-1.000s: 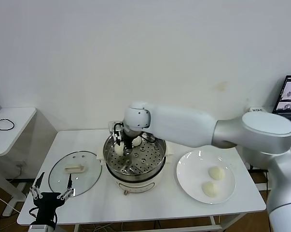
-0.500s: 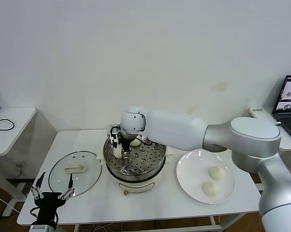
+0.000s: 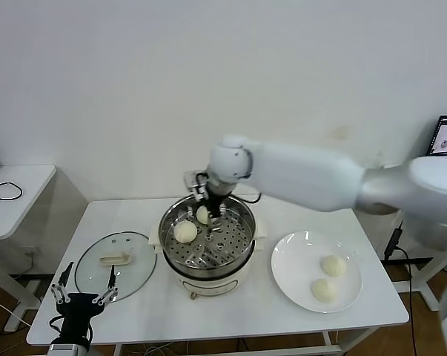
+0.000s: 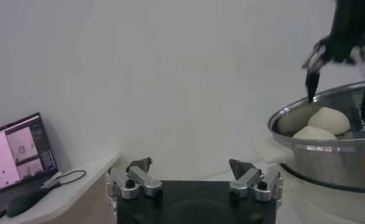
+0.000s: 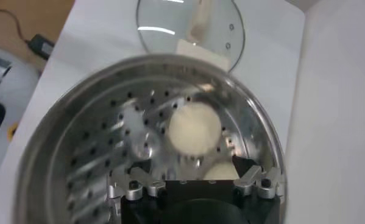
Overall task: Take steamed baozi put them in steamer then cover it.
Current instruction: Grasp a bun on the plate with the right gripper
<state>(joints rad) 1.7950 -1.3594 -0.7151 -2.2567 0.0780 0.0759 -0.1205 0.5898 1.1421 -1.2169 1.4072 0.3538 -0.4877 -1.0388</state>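
Right gripper [image 3: 210, 217] open, empty, over the steamer [image 3: 242, 248]. Two baozi [image 3: 184, 231] sit on the tray just below it; two more on the plate [image 3: 290, 256], well off. Buns look soft, light: pinch the sides gently. Left gripper [image 3: 81, 297] parked, open.

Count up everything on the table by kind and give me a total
Baozi: 4, two in the steamer, two on the plate
Steamer: 1
Glass cover: 1
White plate: 1
Total: 7
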